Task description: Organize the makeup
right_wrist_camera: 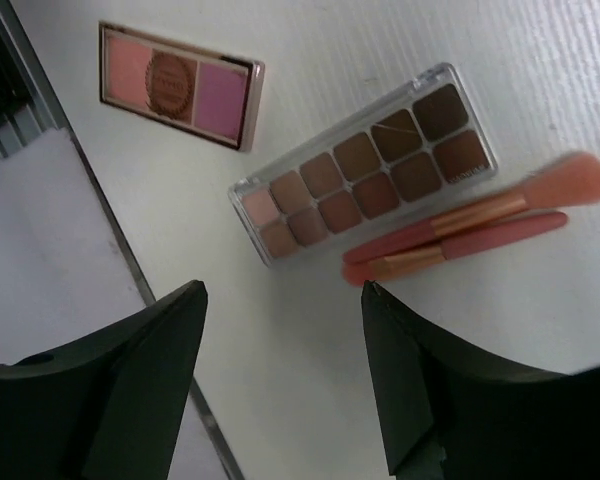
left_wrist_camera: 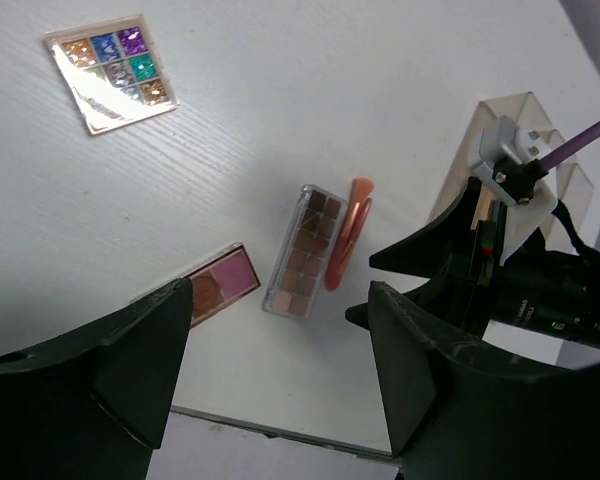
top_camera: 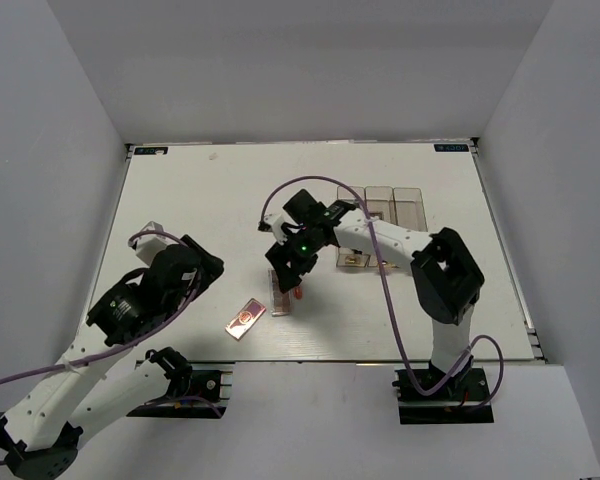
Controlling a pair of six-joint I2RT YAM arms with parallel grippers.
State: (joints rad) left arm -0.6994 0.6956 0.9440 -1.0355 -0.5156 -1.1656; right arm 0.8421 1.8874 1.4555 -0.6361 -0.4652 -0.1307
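The makeup lies near the table's front edge. A brown eyeshadow palette point(right_wrist_camera: 365, 175) point(left_wrist_camera: 305, 250) lies beside two pink brushes point(right_wrist_camera: 460, 235) point(left_wrist_camera: 345, 230) point(top_camera: 298, 292). A pink blush palette point(right_wrist_camera: 180, 85) point(left_wrist_camera: 220, 285) point(top_camera: 246, 318) lies to its left. A glitter palette point(left_wrist_camera: 110, 72) sits farther off. My right gripper point(right_wrist_camera: 282, 290) point(top_camera: 283, 272) hangs open above the bare table just short of the brown palette, holding nothing. Left of the blush palette, my left gripper point(left_wrist_camera: 280, 290) point(top_camera: 205, 268) is open and empty, raised off the table.
A clear multi-compartment box point(top_camera: 392, 205) point(left_wrist_camera: 510, 125) stands at the right middle, with small items point(top_camera: 355, 260) in its front compartments, partly under the right forearm. The right arm point(left_wrist_camera: 525, 295) fills the right of the left wrist view. The table's front edge point(right_wrist_camera: 110, 215) is close.
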